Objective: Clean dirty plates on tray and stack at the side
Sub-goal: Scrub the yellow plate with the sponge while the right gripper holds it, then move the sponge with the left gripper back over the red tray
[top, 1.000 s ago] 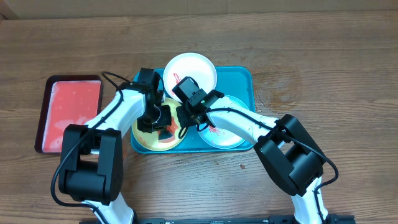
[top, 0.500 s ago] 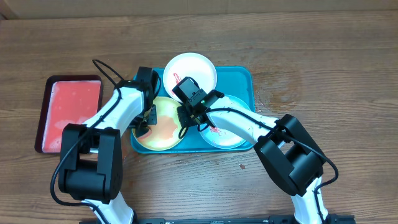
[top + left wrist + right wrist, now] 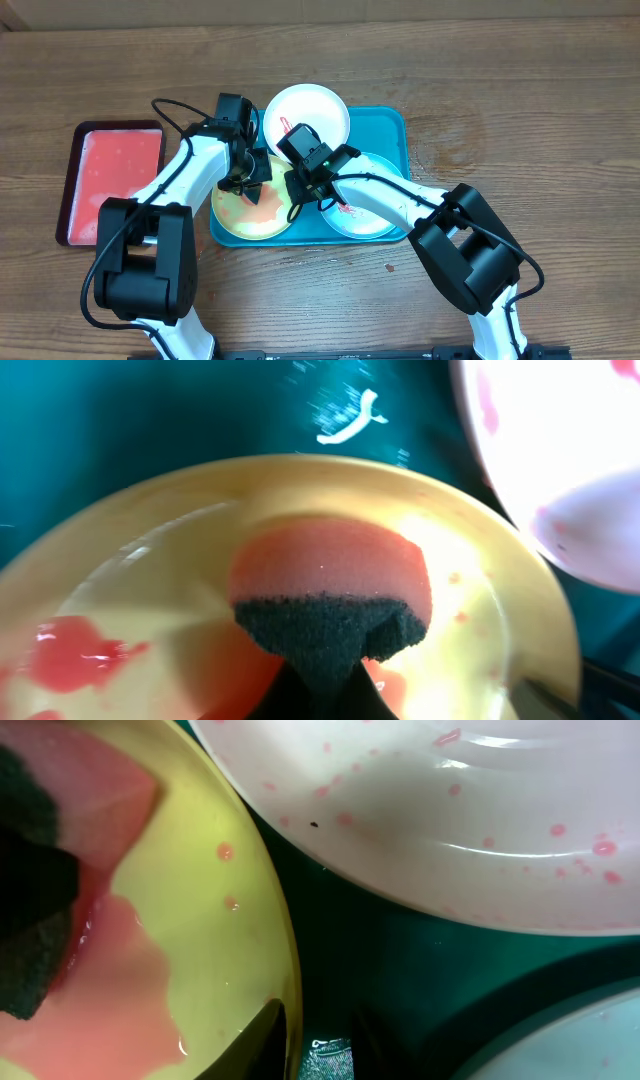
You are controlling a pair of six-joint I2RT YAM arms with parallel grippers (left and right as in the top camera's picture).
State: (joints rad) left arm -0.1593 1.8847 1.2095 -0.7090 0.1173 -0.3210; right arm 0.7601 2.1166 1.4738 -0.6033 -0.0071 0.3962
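The teal tray [image 3: 392, 128] holds three plates. The yellow-green plate [image 3: 243, 218] lies at its front left with red smears; it also shows in the left wrist view [image 3: 140, 590] and the right wrist view [image 3: 190, 880]. My left gripper [image 3: 254, 182] is shut on a pink sponge with a dark scouring side [image 3: 330, 580] and presses it onto that plate's upper part. My right gripper [image 3: 297, 196] is part open over the plate's right rim, one finger inside [image 3: 268, 1038] and one outside. The white plate [image 3: 310, 110] lies behind. The light blue plate [image 3: 368, 216] is partly under my right arm.
A smaller red tray with a dark rim [image 3: 112, 185] lies on the wooden table left of the teal tray. The white plate's speckled rim [image 3: 450, 800] is close above my right gripper [image 3: 315, 1045].
My left gripper has swept the sponge from the plate's middle to its left edge and then up to its rear part. The right arm has not moved.
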